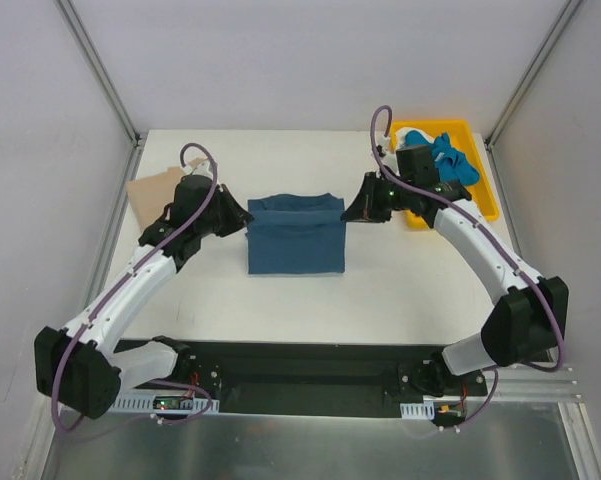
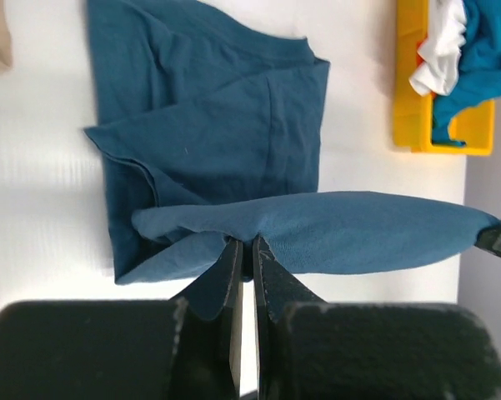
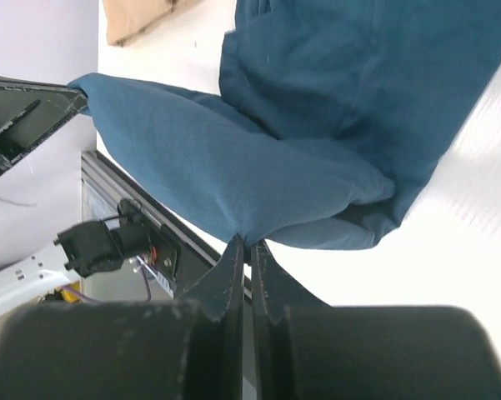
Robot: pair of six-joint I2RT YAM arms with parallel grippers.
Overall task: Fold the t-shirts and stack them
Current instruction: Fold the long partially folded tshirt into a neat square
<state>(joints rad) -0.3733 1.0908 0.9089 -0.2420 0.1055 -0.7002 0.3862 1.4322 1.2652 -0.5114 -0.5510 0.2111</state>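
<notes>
The dark teal-blue t-shirt (image 1: 295, 240) lies partly folded at the middle of the table. Its raised edge is stretched between both grippers. My left gripper (image 1: 242, 216) is shut on the cloth at the shirt's left side, its jaws pinching the fold (image 2: 245, 242). At the right side, my right gripper (image 1: 348, 212) is shut on the same edge (image 3: 250, 243). The rest of the shirt (image 2: 208, 125) lies flat below the lifted band. A tan-beige t-shirt (image 1: 150, 190) lies at the back left, partly under the left arm.
A yellow tray (image 1: 485, 200) stands at the back right. It holds a bright blue shirt (image 1: 452, 160) and a white one (image 1: 410, 135). Metal frame posts rise at both back corners. The arm bases sit on the black rail at the near edge.
</notes>
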